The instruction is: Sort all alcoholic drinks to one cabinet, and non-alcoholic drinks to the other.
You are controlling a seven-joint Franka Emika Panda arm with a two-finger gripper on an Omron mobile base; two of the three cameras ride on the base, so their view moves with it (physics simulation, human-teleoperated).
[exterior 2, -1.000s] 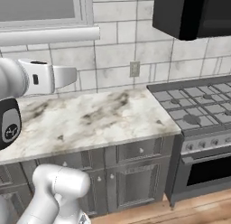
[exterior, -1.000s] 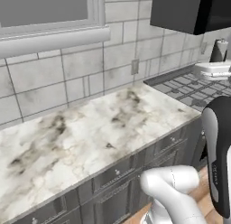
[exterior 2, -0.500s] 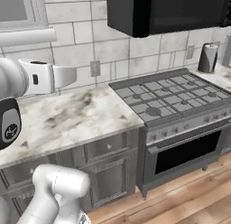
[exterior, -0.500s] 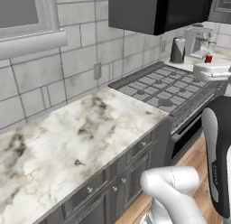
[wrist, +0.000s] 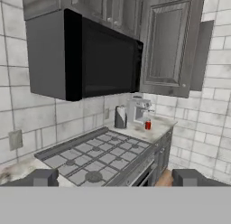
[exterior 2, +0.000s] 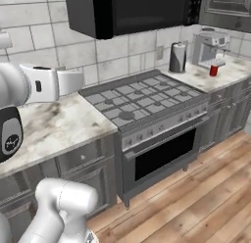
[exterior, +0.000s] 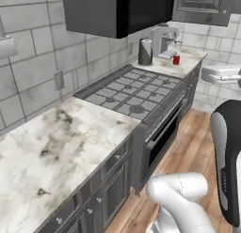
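While the robot looks along the kitchen wall, the red soda can [exterior 2: 213,70] stands far off on the marble desk [exterior: 188,58] past the stove [exterior 2: 147,97] — just beside a grey coffee machine [exterior 2: 208,46]. It is small in every view, so its silver top is hard to see. A dark paper towel roll [exterior: 145,51] stands near it, at the stove's far corner. Above that corner hangs a grey wall cabinet [wrist: 169,44] with its door open; a black microwave [wrist: 85,56] hangs over the stove.

The gripper [wrist: 115,178] is spread wide and holds nothing — its two dark fingertips [wrist: 43,177] stand well apart at the bottom of the hand view.

The can is probably light, stiff and smooth, so it could slip or tip over. I think the best hold is around its round middle, from the side, with a gentle squeeze. The robot is well apart from it, so it likely needs to get closer first.
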